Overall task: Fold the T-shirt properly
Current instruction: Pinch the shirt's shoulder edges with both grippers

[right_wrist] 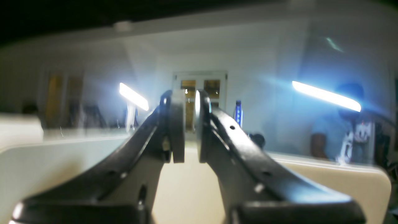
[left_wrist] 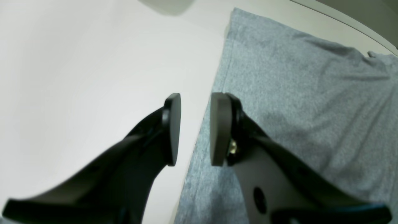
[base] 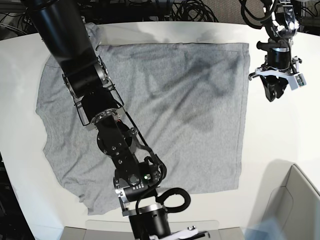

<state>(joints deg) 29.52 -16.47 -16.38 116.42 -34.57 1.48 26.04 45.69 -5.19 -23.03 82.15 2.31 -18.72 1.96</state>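
Left wrist view first: I see the left gripper [left_wrist: 195, 129] with its jaws parted and nothing between them, hanging over the hem edge of the light heather-grey cotton T-shirt [left_wrist: 304, 102]. One pad sits over the bare white tabletop [left_wrist: 77, 77] at 9 o'clock, the other over cloth at 3 o'clock. My worry: if I drop straight down, the pads may straddle the hem and close on a thin sliver of it, or on one layer alone, and the cloth slips out once lifted.

Right wrist view: the right gripper [right_wrist: 189, 124] points out level past the table edge toward a blurred room. A narrow gap shows between its pads and they hold nothing. No shirt shows here, so I judge it badly placed to help; bringing it in blind could snag the fabric.

Base view: the T-shirt [base: 165, 115] lies spread flat, plain side up, filling the table's centre. The left gripper [base: 274, 92] hovers at 2 o'clock beside the hem, while the right arm's dark links [base: 107, 132] cross the cloth from 11 to 6 o'clock. A one-sided pull could drag the shirt askew under that arm.
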